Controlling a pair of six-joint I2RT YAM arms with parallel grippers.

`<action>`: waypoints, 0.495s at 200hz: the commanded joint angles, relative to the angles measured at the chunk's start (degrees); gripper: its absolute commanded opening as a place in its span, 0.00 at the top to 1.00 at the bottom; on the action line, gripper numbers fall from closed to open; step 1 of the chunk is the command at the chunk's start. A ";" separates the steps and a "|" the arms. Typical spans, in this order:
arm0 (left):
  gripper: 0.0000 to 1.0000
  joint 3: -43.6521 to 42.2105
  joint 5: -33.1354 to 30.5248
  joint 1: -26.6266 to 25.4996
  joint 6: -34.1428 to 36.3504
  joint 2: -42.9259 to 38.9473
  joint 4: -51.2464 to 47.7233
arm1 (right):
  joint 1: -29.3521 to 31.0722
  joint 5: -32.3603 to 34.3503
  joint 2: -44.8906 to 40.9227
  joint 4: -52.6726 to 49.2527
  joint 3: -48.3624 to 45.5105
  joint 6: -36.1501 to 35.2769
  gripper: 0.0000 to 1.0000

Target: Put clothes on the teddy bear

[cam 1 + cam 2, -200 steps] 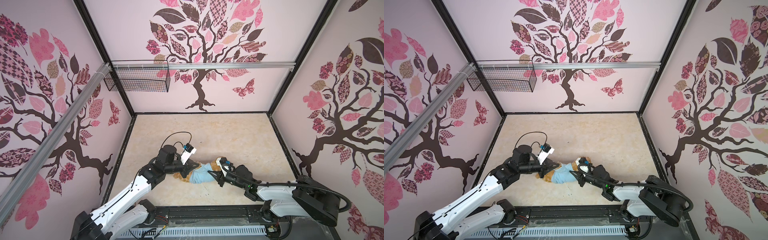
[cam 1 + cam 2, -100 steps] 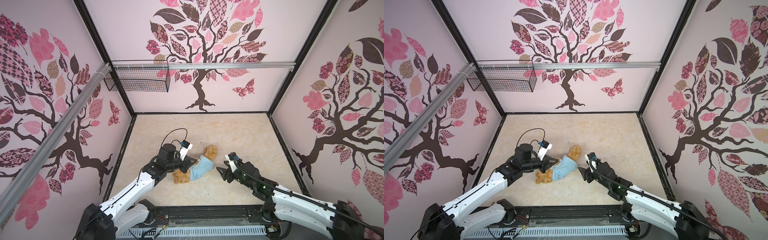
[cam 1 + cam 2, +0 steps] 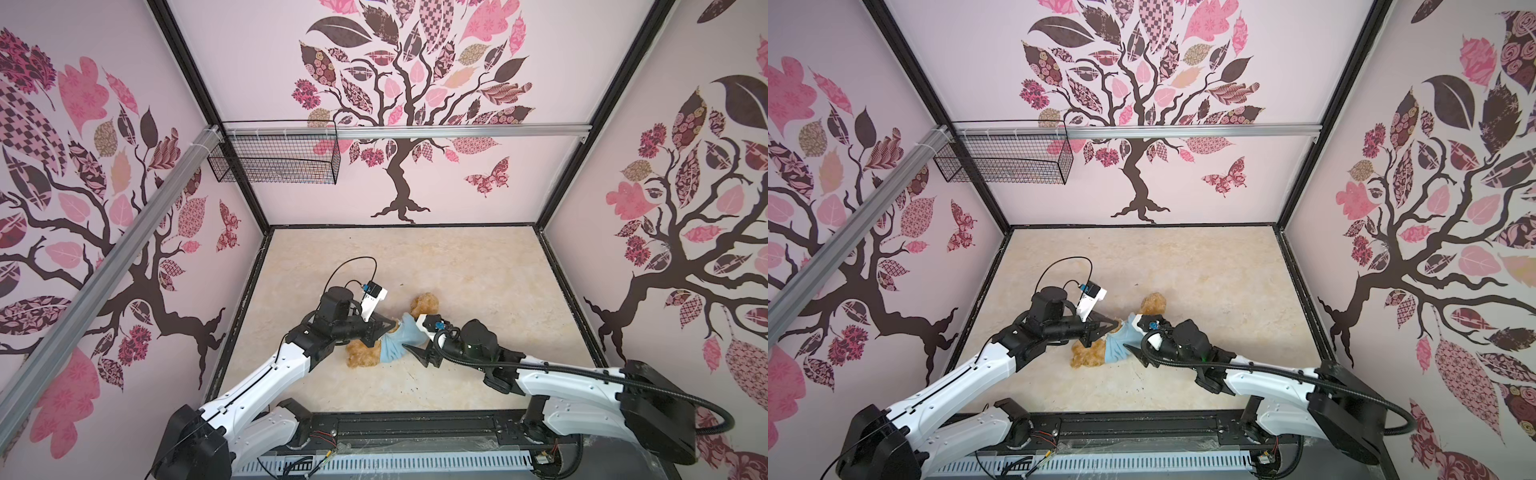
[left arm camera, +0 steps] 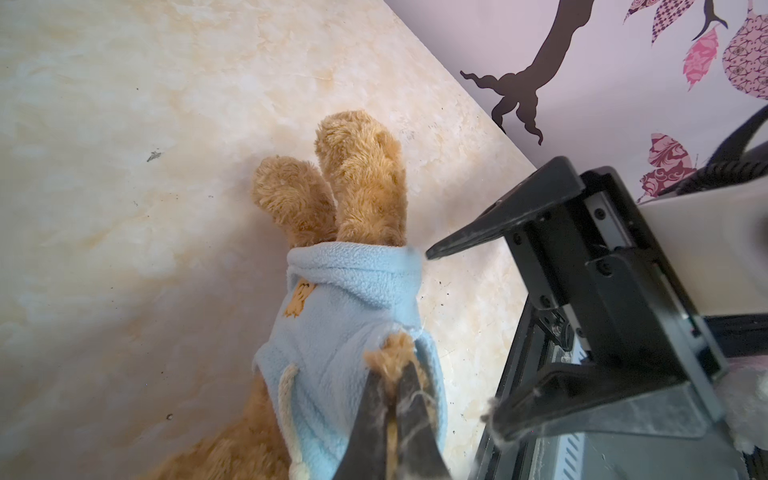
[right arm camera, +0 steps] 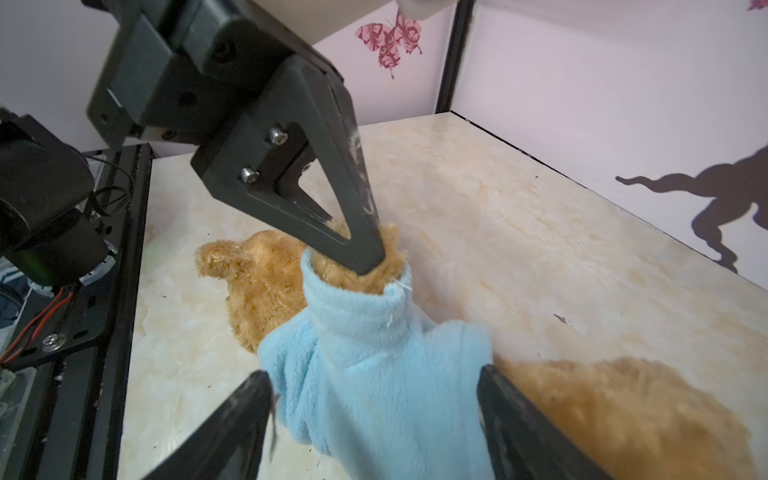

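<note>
The golden-brown teddy bear (image 3: 363,357) (image 3: 1086,357) lies on the table with its head toward the front left and its legs (image 4: 361,178) toward the back right. A light-blue shirt (image 3: 397,345) (image 4: 332,324) (image 5: 374,374) covers its torso. My left gripper (image 3: 390,326) (image 3: 1115,324) (image 4: 392,374) (image 5: 368,262) is shut on the bear's furry paw where it sticks out of a sleeve. My right gripper (image 3: 411,338) (image 5: 372,376) (image 4: 459,336) stands open, its fingers on either side of the shirt's body without pinching it.
The beige marbled table (image 3: 457,270) is closed in by patterned walls on three sides. A black wire basket (image 3: 274,162) hangs high on the back wall at the left. A black rail (image 3: 415,428) with both arm bases runs along the front edge.
My right gripper let go, drew back to the right, then came back to the shirt with its jaws wide. The bear's legs swung toward the back right. The left gripper kept its hold.
</note>
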 commanded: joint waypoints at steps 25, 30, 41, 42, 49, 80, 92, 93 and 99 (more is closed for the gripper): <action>1.00 3.46 1.97 -1.05 0.61 0.24 -0.11 | 0.15 -4.37 11.48 11.74 5.75 -4.62 0.26; 1.00 3.56 2.02 -1.06 0.53 0.24 0.01 | 0.20 -4.57 12.76 12.17 6.16 -4.30 0.28; 1.00 4.04 2.52 -1.23 0.37 0.28 -0.03 | 0.19 -2.91 15.34 14.23 6.10 -2.63 0.33; 1.00 4.07 2.60 -1.24 0.32 0.26 -0.03 | 0.17 -2.70 15.66 14.45 6.03 -2.46 0.33; 1.00 4.46 3.20 -1.24 -0.06 0.15 0.10 | 0.07 -1.48 17.23 16.16 5.40 -1.40 0.36; 1.00 5.93 6.28 -0.75 -3.21 -1.94 1.31 | -0.26 2.96 22.03 21.90 0.89 2.95 0.50; 1.00 6.35 8.53 -0.08 -4.96 -2.71 2.98 | -0.27 3.43 23.43 22.70 -0.60 4.98 0.52; 1.00 6.41 8.68 -0.04 -5.12 -2.77 3.14 | -0.24 3.46 23.49 22.73 -0.70 5.17 0.52; 1.00 6.92 9.52 0.26 -5.75 -2.99 3.65 | -0.27 3.48 24.17 23.17 -1.46 6.55 0.53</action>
